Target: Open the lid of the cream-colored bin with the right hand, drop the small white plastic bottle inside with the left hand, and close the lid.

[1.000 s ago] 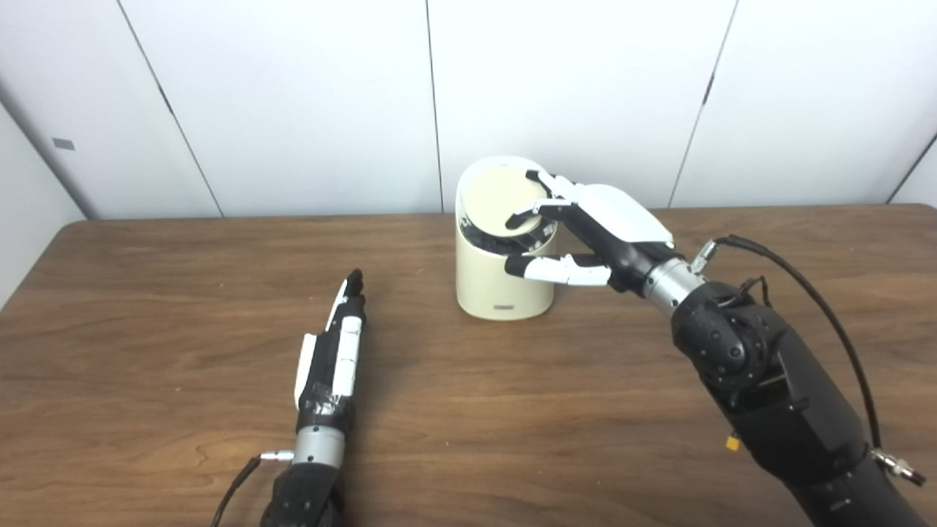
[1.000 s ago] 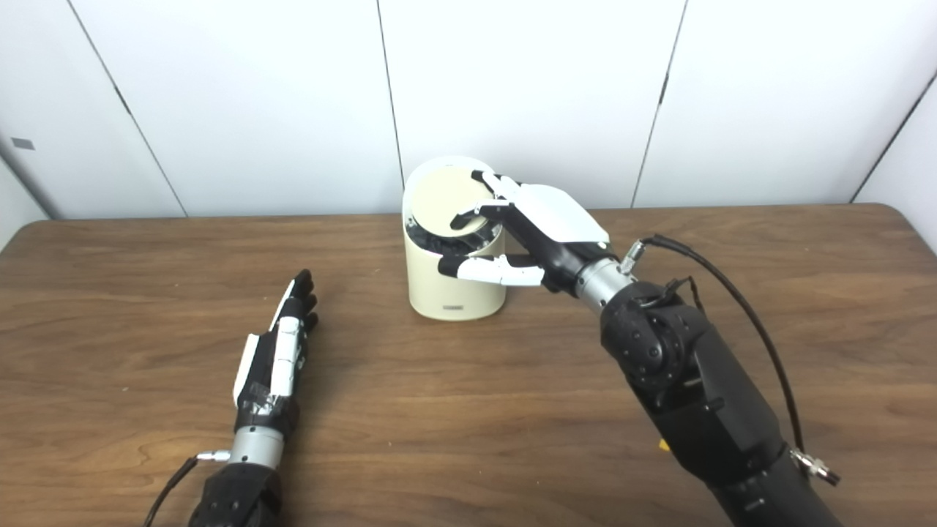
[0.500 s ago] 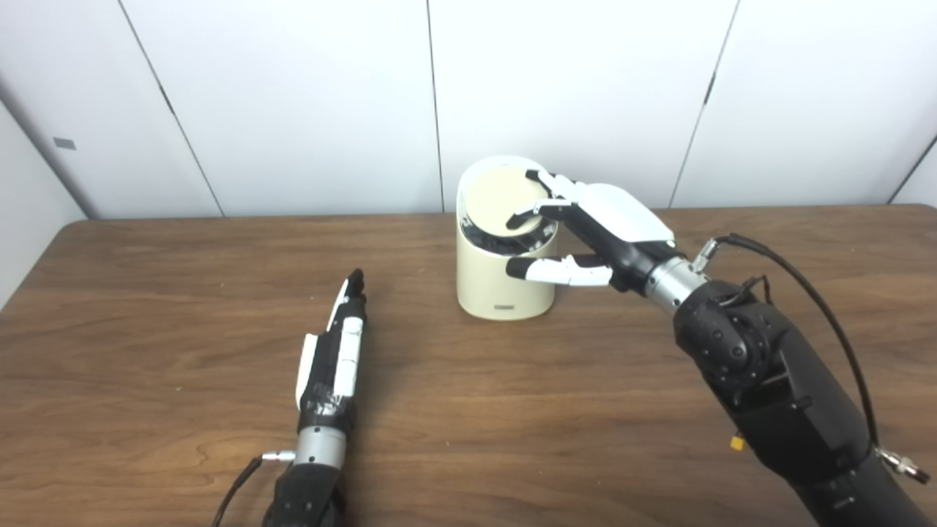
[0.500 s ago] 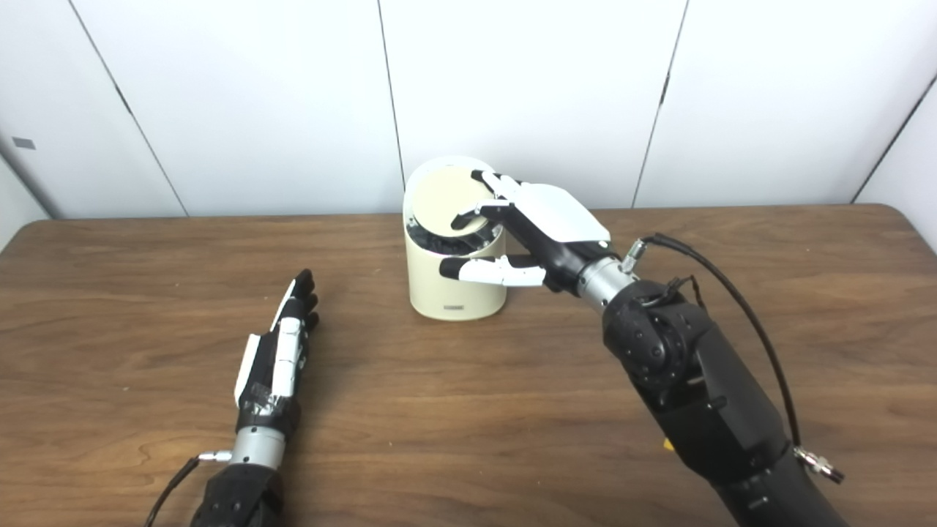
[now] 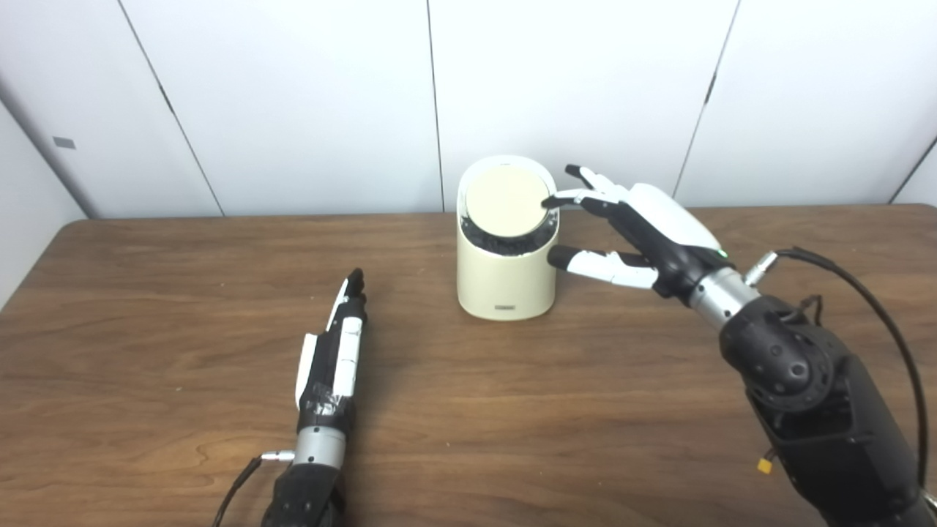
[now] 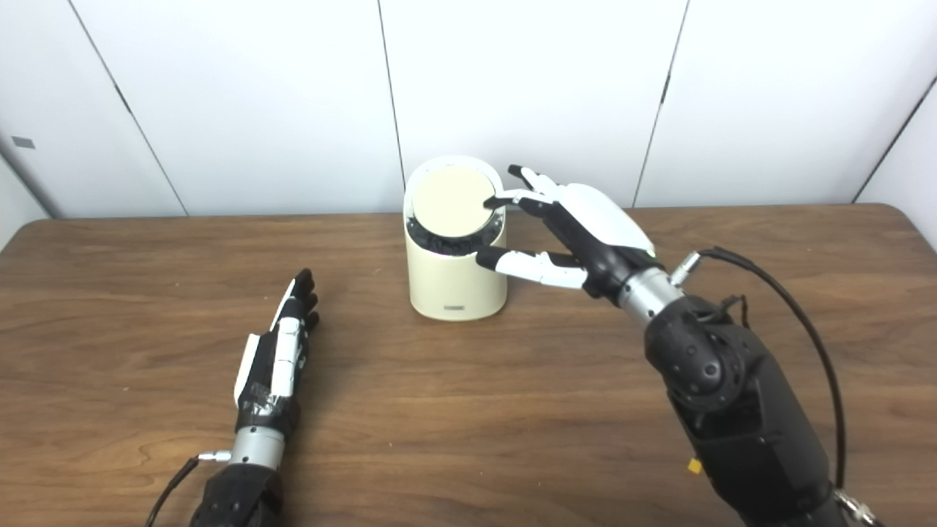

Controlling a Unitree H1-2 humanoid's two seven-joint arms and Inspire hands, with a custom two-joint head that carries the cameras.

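Judging the bin (image 5: 505,271) light and stiff, lid (image 5: 507,206) best nudged at its rim; right hand (image 5: 644,230) spread, grasping nothing, left hand (image 5: 333,359) flat, empty.

**Wooden table and what it carries**

Our brown wooden table (image 5: 512,410) carries the cream-colored bin (image 5: 505,274) at twelve o'clock. Our left hand (image 5: 333,359) hovers flat above it at eight o'clock, fingers straight, holding nothing.

right hand (image 5: 644,227) open beside bin (image 5: 505,271) | lid (image 5: 506,203) tilted | left hand (image 5: 333,351) flat
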